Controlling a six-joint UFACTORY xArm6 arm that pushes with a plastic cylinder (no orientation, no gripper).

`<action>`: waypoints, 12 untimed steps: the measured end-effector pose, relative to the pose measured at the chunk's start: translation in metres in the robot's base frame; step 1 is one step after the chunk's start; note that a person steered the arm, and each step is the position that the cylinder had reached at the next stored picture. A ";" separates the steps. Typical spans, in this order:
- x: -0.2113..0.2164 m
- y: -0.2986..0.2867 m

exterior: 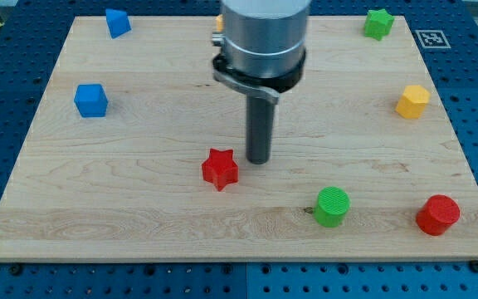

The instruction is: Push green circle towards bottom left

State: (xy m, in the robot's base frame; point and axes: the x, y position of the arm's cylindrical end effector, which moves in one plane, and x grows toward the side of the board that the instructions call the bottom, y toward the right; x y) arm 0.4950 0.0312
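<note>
The green circle (332, 206) is a round green block on the wooden board (139, 208), low and right of the middle. My tip (258, 160) is the lower end of the dark rod. It stands up and to the left of the green circle, with a clear gap between them. The red star (220, 169) lies just left of my tip, close to it but apart.
A red round block (437, 215) sits at the view's bottom right. A yellow block (412, 101) is at the right. A green star (378, 23) is at the top right. Two blue blocks lie at the left (91, 100) and top left (117, 22). Another yellow block (219, 22) shows partly behind the arm.
</note>
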 end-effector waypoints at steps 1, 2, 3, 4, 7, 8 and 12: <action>0.003 0.045; 0.018 0.097; 0.047 0.130; 0.061 0.130; 0.073 0.097; 0.073 0.082; 0.088 0.071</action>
State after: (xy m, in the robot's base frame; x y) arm 0.5830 0.1027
